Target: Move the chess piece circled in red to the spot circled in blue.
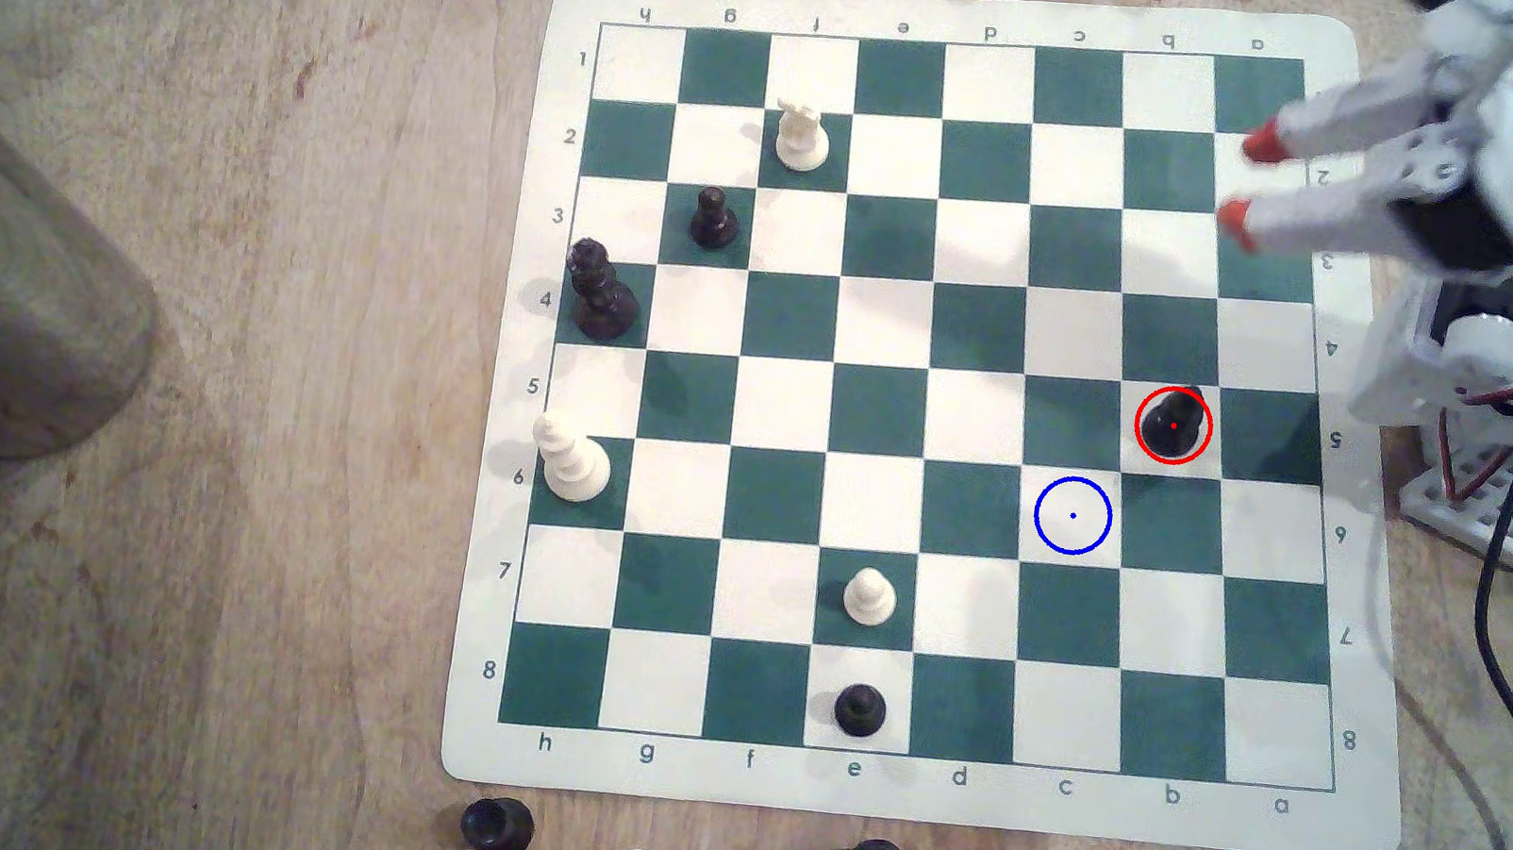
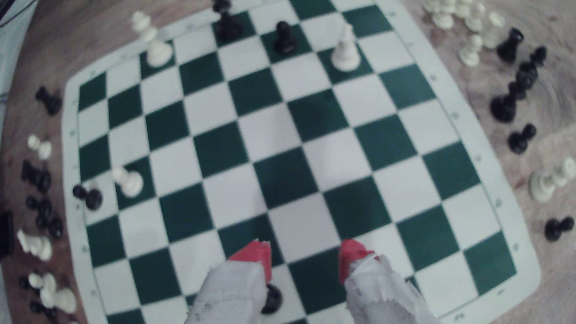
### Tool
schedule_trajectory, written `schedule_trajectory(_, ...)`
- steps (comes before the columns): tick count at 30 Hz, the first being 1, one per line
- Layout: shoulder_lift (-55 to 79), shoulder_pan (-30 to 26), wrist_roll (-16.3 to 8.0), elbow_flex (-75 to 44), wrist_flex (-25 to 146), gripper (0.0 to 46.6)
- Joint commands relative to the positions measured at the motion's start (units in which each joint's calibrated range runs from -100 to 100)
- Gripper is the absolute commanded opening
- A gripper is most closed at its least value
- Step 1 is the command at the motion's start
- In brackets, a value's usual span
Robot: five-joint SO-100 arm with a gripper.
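The chess piece (image 1: 1173, 425) stands upright inside its red ring on a cream square in the board's second file from the exterior view's right, with the spot (image 1: 1073, 515) one square diagonally off, toward the exterior view's lower left and bare. My claw (image 1: 1250, 186) hangs above the board's upper right corner in that view, red fingertips (image 1: 1262, 147) spread apart and holding nothing. So the piece lies well down the board from me, nearly straight along that file toward the near edge (in the wrist view it peeks out dark beside one wrapped finger (image 2: 232, 288), just behind the tips). I judge the coming move to be a reach down that file, then a descent over the piece's rounded top.
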Motion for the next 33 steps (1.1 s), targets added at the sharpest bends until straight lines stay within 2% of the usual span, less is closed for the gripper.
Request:
schedule_trajectory(1, 4.7, -2.2, -0.7, -0.2, 2.0, 13.4)
schedule_trajectory(8, 11.3, -5.4, -0.7, 3.3, 3.8, 18.0)
schedule_trajectory(11, 13.1, -6.2, -0.7, 4.5, 3.3, 18.1)
schedule_trajectory(15, 17.5, -7.3, -0.9, 8.9, 0.3, 15.5)
schedule_trajectory(18, 17.6, -7.4, -1.7, 10.9, -2.6, 23.8)
schedule_trajectory(21, 17.3, -7.9, -2.0, 11.5, -4.7, 26.0)
schedule_trajectory(25, 18.8, -9.7, -2.6, 11.6, -6.5, 24.2)
schedule_trajectory(30, 22.0, -11.7, -2.7, 12.9, -8.2, 13.7)
schedule_trajectory(33, 24.0, -12.2, -2.7, 13.1, -8.9, 13.6)
